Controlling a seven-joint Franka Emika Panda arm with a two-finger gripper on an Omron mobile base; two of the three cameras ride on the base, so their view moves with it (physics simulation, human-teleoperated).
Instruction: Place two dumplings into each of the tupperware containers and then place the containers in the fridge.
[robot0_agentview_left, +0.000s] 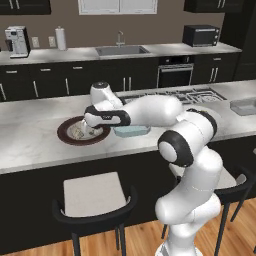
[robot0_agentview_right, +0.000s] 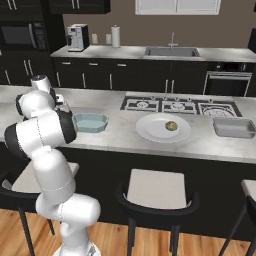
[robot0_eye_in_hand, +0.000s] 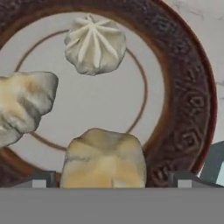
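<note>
The gripper (robot0_eye_in_hand: 111, 179), jaws spread wide and holding nothing, hangs low over the brown-rimmed plate (robot0_agentview_left: 65, 132) on the marble island (robot0_agentview_left: 30, 145), its two fingertips (robot0_eye_in_hand: 39, 179) flanking a tan dumpling (robot0_eye_in_hand: 104, 158) at the plate's near edge. Two more dumplings lie on the same plate: a mottled one (robot0_eye_in_hand: 24, 105) at its side and a pale pleated one (robot0_eye_in_hand: 95, 44) farther in. The blue tub (robot0_agentview_right: 90, 122) sits just beside that plate, toward the cooktop (robot0_agentview_right: 175, 106). Farther along from the plate, past the tub, a white plate (robot0_agentview_right: 150, 131) carries one small item (robot0_agentview_right: 171, 125). The grey tub (robot0_agentview_right: 234, 127) rests well apart from the brown-rimmed plate, at the island's far end.
</note>
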